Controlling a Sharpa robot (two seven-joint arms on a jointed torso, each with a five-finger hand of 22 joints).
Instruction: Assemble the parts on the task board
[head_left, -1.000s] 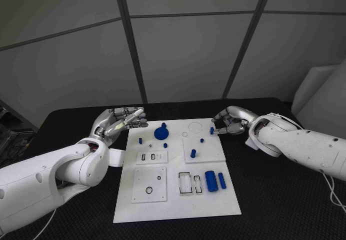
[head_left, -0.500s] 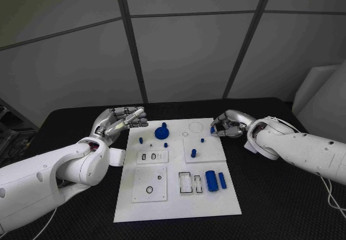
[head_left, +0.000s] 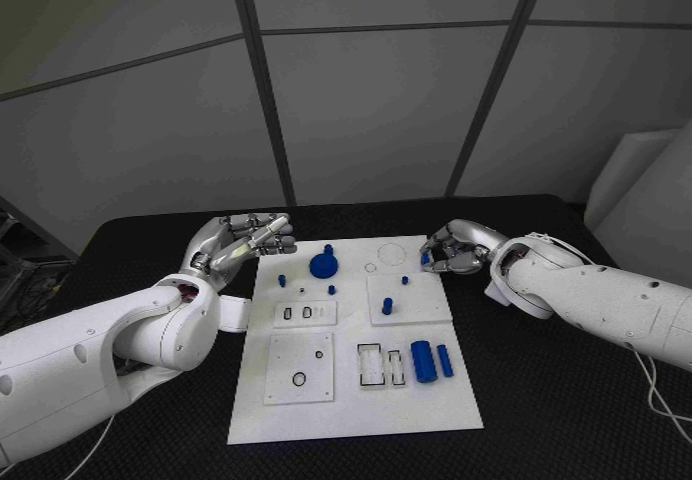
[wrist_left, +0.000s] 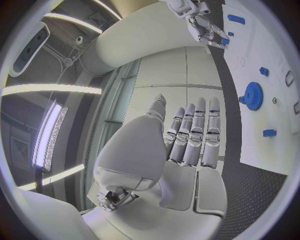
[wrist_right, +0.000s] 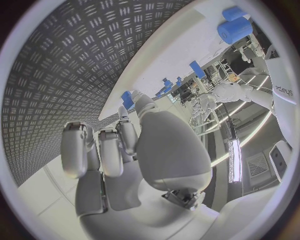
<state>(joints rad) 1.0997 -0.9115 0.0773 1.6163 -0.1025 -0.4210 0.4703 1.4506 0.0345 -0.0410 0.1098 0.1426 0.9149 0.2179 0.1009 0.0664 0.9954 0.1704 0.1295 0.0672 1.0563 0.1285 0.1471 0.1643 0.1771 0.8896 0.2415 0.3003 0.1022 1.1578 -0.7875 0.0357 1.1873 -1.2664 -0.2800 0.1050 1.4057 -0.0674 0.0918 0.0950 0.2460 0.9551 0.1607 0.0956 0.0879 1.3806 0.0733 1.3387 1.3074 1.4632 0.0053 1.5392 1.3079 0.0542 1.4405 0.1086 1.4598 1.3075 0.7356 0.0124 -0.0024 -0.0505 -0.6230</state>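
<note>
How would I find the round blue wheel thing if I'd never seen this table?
Look at the flat white rectangular task board in the middle of the black table. Go to its far end, toward the left robot hand. There sits the round blue plastic gear with a stubby post on top; it is wide and round, while the small blue pegs nearby are tiny and thin.

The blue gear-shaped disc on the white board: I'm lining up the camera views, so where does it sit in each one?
Head view: blue gear-shaped disc on the white board's far part, nearer the left hand.
Left wrist view: the disc lies to the right of the fingertips.
Right wrist view: I cannot pick it out.
Shared landmark: the small blue piece at the right hand's fingertips.
</note>
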